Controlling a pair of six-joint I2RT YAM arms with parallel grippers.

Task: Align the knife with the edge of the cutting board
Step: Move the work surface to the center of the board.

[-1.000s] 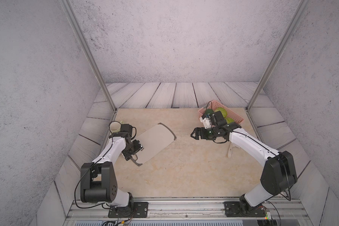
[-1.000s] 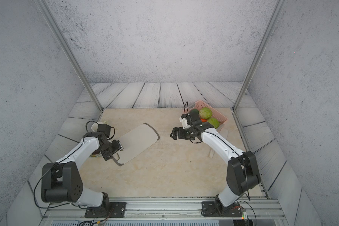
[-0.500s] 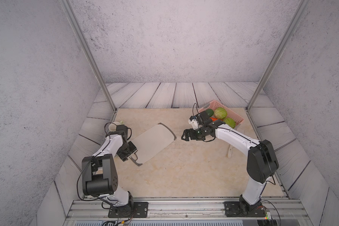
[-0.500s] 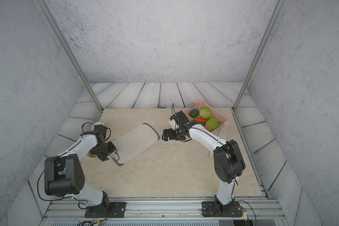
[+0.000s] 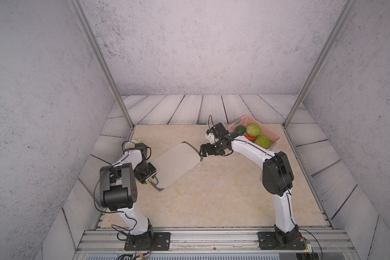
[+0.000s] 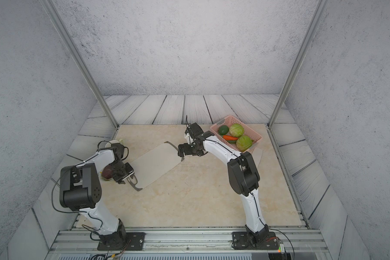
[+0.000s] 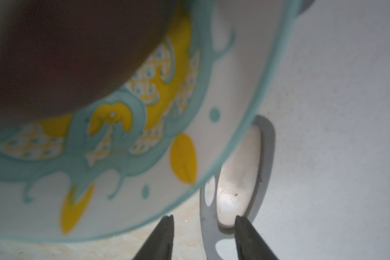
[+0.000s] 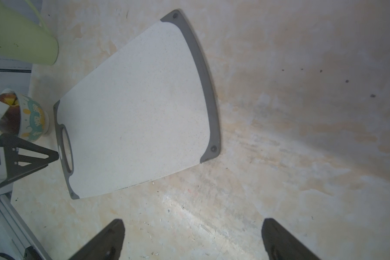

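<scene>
The knife (image 6: 258,155) lay beside the pink basket (image 6: 257,136), partly behind the right arm and well apart from both grippers. The right gripper (image 6: 180,154) hung wide open above the cutting board's (image 6: 154,165) far end. The left gripper (image 7: 203,219), set narrow, straddled the board's slotted trim with a gap showing.

Off-white cutting board (image 5: 176,164) flat, diagonal; pale knife (image 6: 259,156) well apart, beside basket (image 6: 251,130)
</scene>
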